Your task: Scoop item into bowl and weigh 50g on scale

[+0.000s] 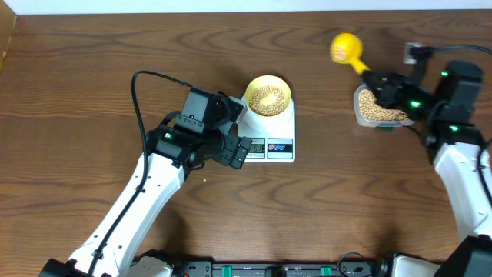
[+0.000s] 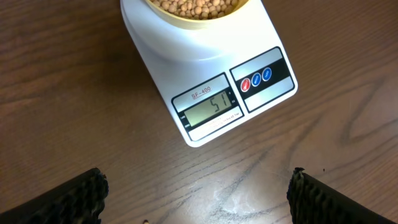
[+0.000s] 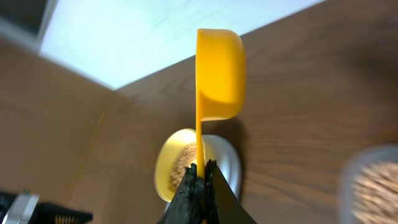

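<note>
Bowl of beans sits on scale; display reads 51. Left gripper just beside scale's display end, jaws wide apart, empty, nearer arm. Right gripper well right of scale, clamped on yellow scoop handle, scoop's head pointing scaleward.

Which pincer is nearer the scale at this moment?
Left. The open left pincer sits right beside the display end of the scale. The right pincer, shut on the handle of the yellow scoop, is well off to the right, by the clear tub.
</note>
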`<state>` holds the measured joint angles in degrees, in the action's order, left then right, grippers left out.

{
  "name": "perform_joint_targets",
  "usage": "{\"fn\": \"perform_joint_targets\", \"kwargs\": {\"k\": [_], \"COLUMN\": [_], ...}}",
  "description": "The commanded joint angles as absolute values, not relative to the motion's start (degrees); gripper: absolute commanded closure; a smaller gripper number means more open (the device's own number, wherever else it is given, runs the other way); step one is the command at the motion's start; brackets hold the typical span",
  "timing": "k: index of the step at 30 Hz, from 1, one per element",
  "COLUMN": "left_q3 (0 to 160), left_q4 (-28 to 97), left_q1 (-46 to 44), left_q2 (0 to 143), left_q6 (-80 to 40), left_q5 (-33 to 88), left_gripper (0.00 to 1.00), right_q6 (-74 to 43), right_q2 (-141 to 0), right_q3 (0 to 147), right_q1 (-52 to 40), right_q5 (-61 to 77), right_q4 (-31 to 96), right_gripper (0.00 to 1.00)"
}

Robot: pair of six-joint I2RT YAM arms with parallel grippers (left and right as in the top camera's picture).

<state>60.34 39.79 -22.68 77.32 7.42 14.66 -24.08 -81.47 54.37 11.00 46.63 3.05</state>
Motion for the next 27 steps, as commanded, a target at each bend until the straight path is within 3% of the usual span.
{"fn": "perform_joint_targets", "kwargs": {"k": [1, 7, 11, 19, 27], "left_q3": [59.83, 59.83, 59.83, 59.83, 59.83], "left_q4": [39.77, 39.77, 39.77, 39.77, 39.77], "left_q1": [-22.85, -22.85, -22.85, -22.85, -22.85], "left_q2": [77.49, 77.49, 77.49, 77.49, 77.49], "left_q6": [6.96, 6.96, 6.96, 6.96, 6.96], "left_q5": [14.48, 14.48, 14.48, 14.48, 14.48], "left_gripper": [0.05, 0.05, 0.05, 0.05, 0.05], "right_q6": [-25.91, -25.34, -16.27, 0.38, 4.97], "right_q2": [-80.09, -80.09, -80.09, -80.07, -77.19], "right_q3": [54.54, 54.54, 54.54, 54.54, 54.54], "right_q1": [16.38, 24.25, 28.25, 28.40, 28.25], "right_q5": [47.09, 47.09, 47.07, 39.29, 36.53], "right_q4": [5.61, 9.98, 15.70, 29.65, 31.07], "right_gripper": [0.99, 0.99, 0.99, 0.99, 0.99]}}
